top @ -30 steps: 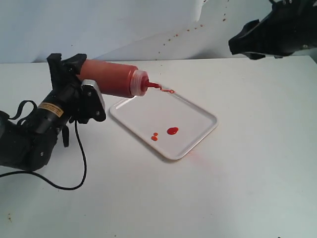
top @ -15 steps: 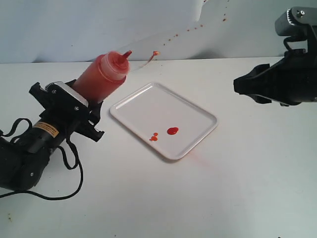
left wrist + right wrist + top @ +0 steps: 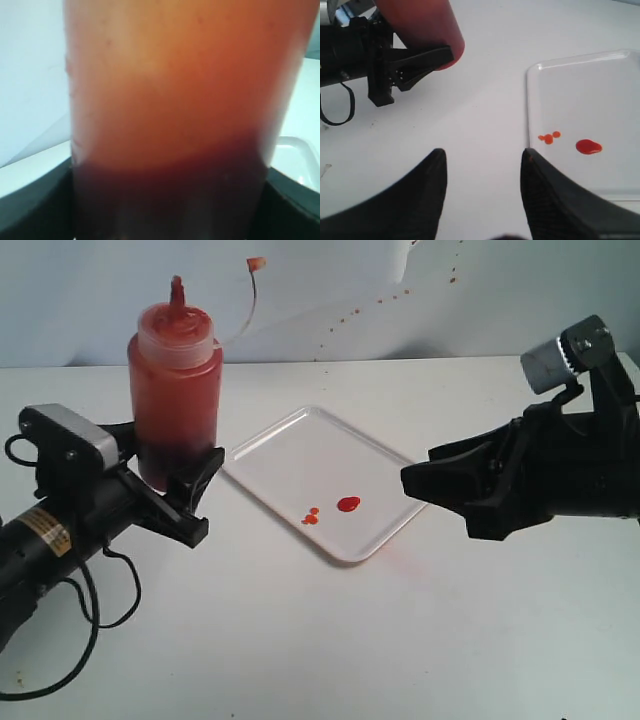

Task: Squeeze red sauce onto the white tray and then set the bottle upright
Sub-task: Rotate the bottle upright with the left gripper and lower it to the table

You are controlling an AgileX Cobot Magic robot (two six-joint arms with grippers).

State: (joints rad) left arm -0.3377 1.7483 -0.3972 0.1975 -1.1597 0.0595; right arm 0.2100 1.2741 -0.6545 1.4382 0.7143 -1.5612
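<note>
The bottle point(image 3: 175, 390) is held upright left of the white tray point(image 3: 300, 445), its nozzle up and its tethered tip cap point(image 3: 255, 262) dangling free. My left gripper point(image 3: 172, 478) is shut on the bottle's lower body; up close the bottle point(image 3: 170, 100) fills the view, with dark fingers point(image 3: 35, 205) at its sides. Its base is clear of the table. Red sauce point(image 3: 348, 504) lies on the tray as one blob and two smaller drops point(image 3: 312, 516). My right gripper point(image 3: 425, 480) hovers open at the tray's right edge, empty point(image 3: 483, 152), with the sauce point(image 3: 588, 146) and the tray point(image 3: 590, 90) beside it.
A black cable point(image 3: 95, 625) loops on the table below the left arm. Small red splatters point(image 3: 380, 300) dot the back wall. A faint pink stain point(image 3: 400, 552) marks the table beside the tray's near edge.
The left gripper has swung the bottle from lying level over the tray's corner to upright beside the tray. The right arm has come down and leftward to the tray's edge.
</note>
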